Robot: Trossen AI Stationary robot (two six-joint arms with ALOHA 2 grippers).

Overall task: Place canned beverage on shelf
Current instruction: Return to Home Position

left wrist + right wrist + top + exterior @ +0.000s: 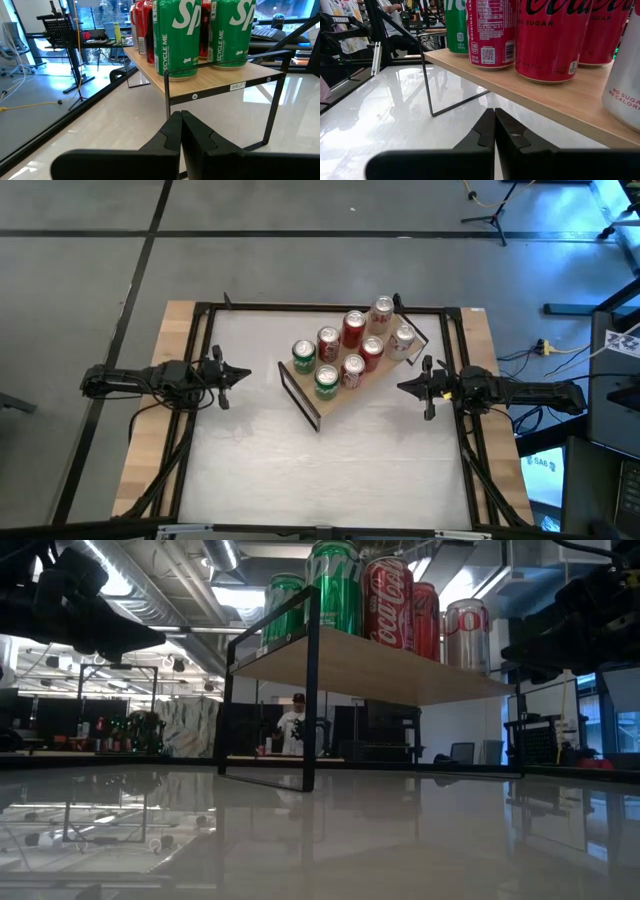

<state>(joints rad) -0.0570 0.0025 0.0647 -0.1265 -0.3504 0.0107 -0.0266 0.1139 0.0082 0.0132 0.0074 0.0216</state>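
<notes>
The shelf (pixel 345 385), a light-wood plank on thin black frame ends, stands slantwise at the table's middle. Several cans stand upright on it: two green ones (pixel 304 355) at its left end, red ones (pixel 353 328) in the middle, silver ones (pixel 402 338) at its right end. My left gripper (pixel 245 373) is shut and level at the table's left, pointing at the shelf, clear of it. My right gripper (pixel 402 387) is shut and level at the table's right, close to the shelf's right end, holding nothing.
The white tabletop (pixel 330 470) lies bare between the shelf and the near edge. Wooden side strips (pixel 150 430) and a black frame border the table. Beyond the far edge, the low view shows a person (pixel 292 730) in the room.
</notes>
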